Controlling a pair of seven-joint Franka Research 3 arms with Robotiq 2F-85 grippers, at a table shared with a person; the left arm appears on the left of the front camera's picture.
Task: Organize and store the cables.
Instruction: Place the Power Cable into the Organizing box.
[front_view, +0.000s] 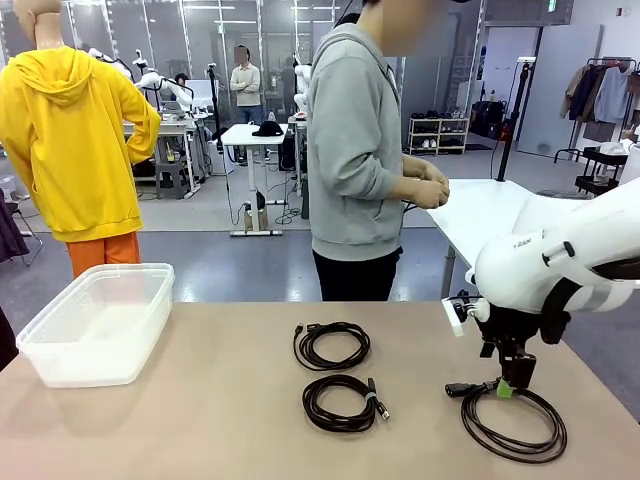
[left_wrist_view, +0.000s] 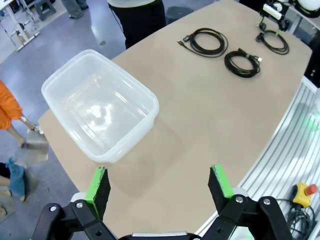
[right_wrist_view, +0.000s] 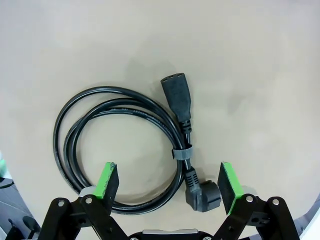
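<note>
Three coiled black cables lie on the tan desk (front_view: 200, 420). The power-cord coil (right_wrist_view: 125, 111), bound by a small strap and ending in one straight and one angled plug, lies near the desk's right side. The right gripper (right_wrist_view: 167, 175) hovers low over it, its fingers spread wide to either side of the strapped section and gripping nothing. At the desk's middle lie two thinner coils: the far coil (front_view: 332, 346) and, just beside it on the robot's side, the near coil (front_view: 343, 402). The left gripper (left_wrist_view: 159, 177), fingers likewise wide open and empty, hangs above the desk near a clear plastic tub (front_view: 100, 320) at the left. A person (front_view: 355, 150) in a grey hoodie stands beyond the far edge.
</note>
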